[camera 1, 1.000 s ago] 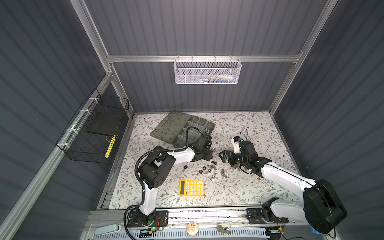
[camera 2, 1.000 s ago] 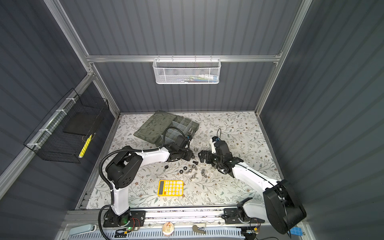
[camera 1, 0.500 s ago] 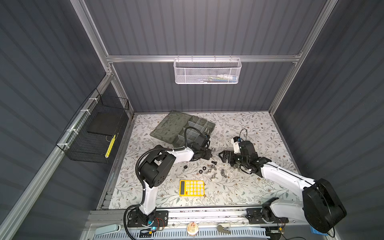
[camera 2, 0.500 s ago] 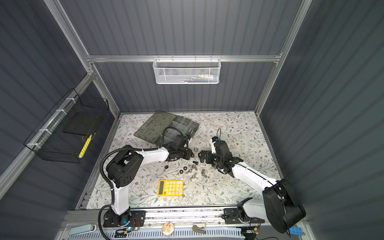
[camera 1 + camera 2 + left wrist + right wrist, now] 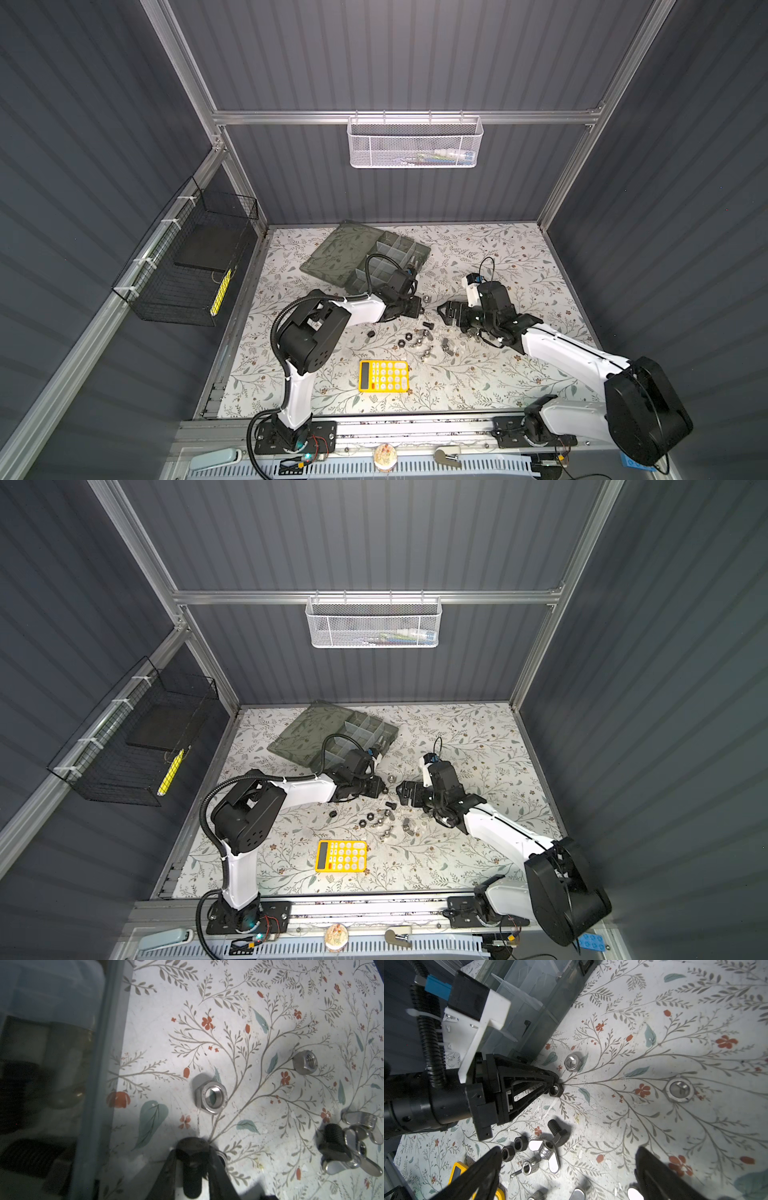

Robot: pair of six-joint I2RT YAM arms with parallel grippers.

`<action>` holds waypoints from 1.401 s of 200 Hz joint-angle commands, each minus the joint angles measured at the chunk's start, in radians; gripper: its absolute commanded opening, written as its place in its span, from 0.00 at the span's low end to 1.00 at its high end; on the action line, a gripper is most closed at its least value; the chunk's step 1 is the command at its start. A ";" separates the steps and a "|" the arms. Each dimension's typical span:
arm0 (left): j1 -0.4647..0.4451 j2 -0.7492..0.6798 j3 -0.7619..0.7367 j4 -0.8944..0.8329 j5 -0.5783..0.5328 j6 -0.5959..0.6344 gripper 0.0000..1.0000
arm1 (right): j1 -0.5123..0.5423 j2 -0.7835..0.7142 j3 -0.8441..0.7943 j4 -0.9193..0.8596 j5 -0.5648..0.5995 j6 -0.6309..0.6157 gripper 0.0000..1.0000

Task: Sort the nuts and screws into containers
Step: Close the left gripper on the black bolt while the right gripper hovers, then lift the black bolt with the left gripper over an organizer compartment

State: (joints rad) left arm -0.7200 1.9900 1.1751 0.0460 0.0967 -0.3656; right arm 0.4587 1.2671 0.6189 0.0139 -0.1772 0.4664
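My left gripper is shut on a black screw whose hex head sticks out past the fingertips, low over the mat. In both top views this gripper is just in front of the organiser box's containers. A silver hex nut lies just beyond its tips, and another nut lies farther off. My right gripper stands wide open and holds nothing, above loose black nuts, a wing nut and a black screw.
A yellow calculator lies near the front of the mat. The organiser's open lid lies flat to the left of the compartments. A white mesh basket hangs on the back wall. A black wire basket hangs on the left wall.
My left wrist has shifted slightly beside the box and still grips the black screw. The right arm has not moved.
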 commanded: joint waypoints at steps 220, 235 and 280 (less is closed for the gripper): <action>0.017 -0.186 -0.247 0.016 -0.074 -0.070 0.24 | -0.010 0.006 0.020 0.002 -0.018 -0.001 0.99; 0.017 -0.188 -0.260 0.020 -0.071 -0.071 0.24 | -0.010 0.006 0.020 0.003 -0.018 0.000 0.99; 0.016 -0.230 -0.297 0.014 -0.072 -0.076 0.23 | -0.009 0.005 0.019 0.002 -0.018 0.000 0.99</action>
State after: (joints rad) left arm -0.7078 1.7992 0.9131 0.1062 0.0265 -0.4282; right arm 0.4519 1.2671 0.6193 0.0143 -0.1883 0.4667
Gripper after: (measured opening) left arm 0.243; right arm 0.992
